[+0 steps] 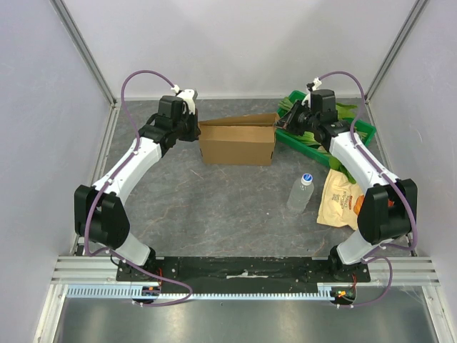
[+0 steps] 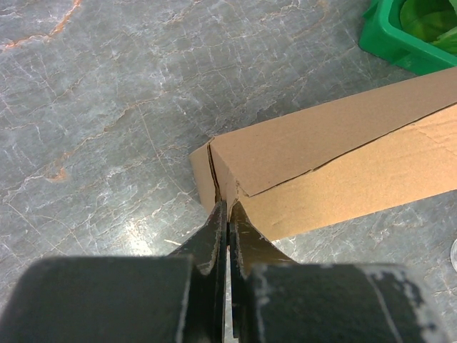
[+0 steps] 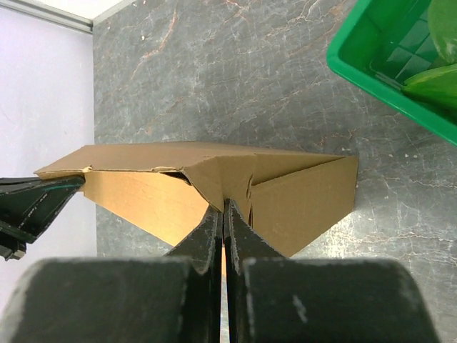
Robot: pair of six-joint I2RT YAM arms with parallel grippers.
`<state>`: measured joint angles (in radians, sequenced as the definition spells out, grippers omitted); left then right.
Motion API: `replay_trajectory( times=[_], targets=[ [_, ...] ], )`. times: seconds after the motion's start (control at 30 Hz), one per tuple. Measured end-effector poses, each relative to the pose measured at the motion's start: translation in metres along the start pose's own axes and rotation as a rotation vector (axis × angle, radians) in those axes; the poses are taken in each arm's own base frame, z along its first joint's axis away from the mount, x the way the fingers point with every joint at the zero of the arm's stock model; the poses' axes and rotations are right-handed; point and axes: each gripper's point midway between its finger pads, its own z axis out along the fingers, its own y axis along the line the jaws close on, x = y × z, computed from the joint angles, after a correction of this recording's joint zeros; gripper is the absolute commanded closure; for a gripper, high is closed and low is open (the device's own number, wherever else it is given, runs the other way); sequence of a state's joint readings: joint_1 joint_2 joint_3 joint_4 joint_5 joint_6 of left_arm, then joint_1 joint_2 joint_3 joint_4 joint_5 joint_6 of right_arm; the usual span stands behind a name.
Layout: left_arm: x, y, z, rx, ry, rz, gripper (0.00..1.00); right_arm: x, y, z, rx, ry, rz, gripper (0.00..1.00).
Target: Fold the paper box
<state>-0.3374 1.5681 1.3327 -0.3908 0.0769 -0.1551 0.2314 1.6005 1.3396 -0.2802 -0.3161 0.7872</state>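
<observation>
The paper box [image 1: 237,141] is a plain brown cardboard box at the middle back of the table, folded into a long block with its top panel slanting. My left gripper [image 1: 196,128] is at its left end. In the left wrist view the gripper [image 2: 227,205] is shut, with its tips pinching the end corner of the box [image 2: 335,153]. My right gripper [image 1: 283,121] is at the right end. In the right wrist view the gripper [image 3: 226,205] is shut on a folded end flap of the box [image 3: 300,193].
A green bin [image 1: 360,131] of green leafy items stands at the back right, close behind the right gripper; it also shows in the left wrist view [image 2: 400,43] and the right wrist view [image 3: 371,64]. A clear water bottle [image 1: 300,193] and a tan-and-orange snack bag [image 1: 341,201] lie at the right front.
</observation>
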Motion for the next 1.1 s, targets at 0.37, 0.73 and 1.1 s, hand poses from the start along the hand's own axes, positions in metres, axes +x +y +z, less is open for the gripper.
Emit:
replay_trajectory(
  times=[0.37, 0.73, 1.1],
  targets=[
    [-0.0001, -0.0007, 0.0007, 0.003, -0.001, 0.0, 0.98, -0.0012, -0.0021, 0.001, -0.025, 0.0, 0.078, 1.0],
    [-0.0003, -0.0011, 0.0012, 0.005, -0.001, 0.0, 0.98, 0.0015, -0.0068, 0.0012, -0.05, -0.014, 0.031, 1.0],
    [-0.0011, -0.0009, 0.0021, 0.005, -0.005, 0.001, 0.98, 0.006, -0.0099, -0.0003, -0.087, -0.054, -0.219, 1.0]
  ],
)
